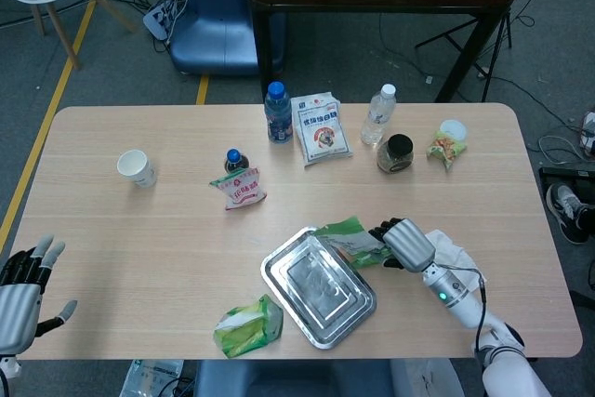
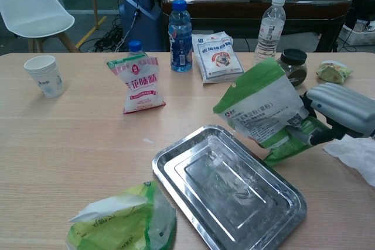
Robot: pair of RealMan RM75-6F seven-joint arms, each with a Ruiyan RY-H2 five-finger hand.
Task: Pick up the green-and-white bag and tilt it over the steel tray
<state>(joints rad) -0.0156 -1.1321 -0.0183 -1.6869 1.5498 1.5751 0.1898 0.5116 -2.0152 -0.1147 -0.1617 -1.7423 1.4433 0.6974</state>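
Green-and-white bag (image 2: 266, 109) in right robot hand (image 2: 337, 112) beside steel tray (image 2: 176, 165); spread, empty left robot hand (image 1: 23, 290) only overhead.

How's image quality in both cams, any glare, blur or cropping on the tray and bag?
Chest view: sharp; the steel tray shows soft reflections but no blown-out glare; print on the green-and-white bag is visible though too small to read; right hand is cut by the frame edge. Head view: even lighting, weak shadows, everything small; left hand is cropped at the corner.
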